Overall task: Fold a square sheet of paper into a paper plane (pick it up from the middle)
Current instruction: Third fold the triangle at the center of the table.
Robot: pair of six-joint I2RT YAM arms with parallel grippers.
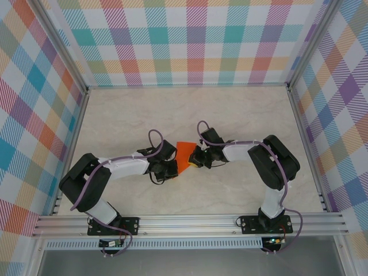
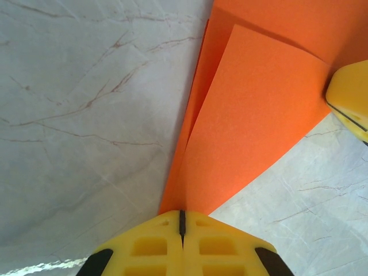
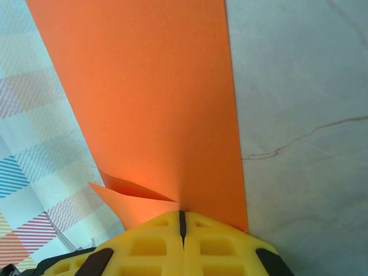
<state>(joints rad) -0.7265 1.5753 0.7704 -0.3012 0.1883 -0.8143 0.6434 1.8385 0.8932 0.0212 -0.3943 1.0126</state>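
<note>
A: Where is the orange sheet found, relative to the two arms?

B: It is seen in the middle of the desk, directly between the arms, so neither is nearer. From above, its long axis is judged to run away from the bases, with one arm at each long side.

A: How is the left tool set?

B: It is closed completely, and an edge of the sheet is pinched in the seam between its yellow pads. From that grip the paper fans out ahead of the wrist, with one folded flap laid over the layer beneath.

A: And the right tool?

B: It is closed too, and the opposite side of the sheet is clamped. A small corner is seen curling out just left of the pinch. One of its yellow fingers is also visible from the left wrist, at the sheet's far edge.

A: Is the sheet lying flat?

B: Not entirely; the plaid wall is seen past it from the right wrist, so that side is judged to be raised. Whether any part touches the desk cannot be told.

A: What does the coming move depend on?

B: With both sides held, it is judged that any further fold must be made along that long axis, one grip being kept firm while the other is shifted.
</note>
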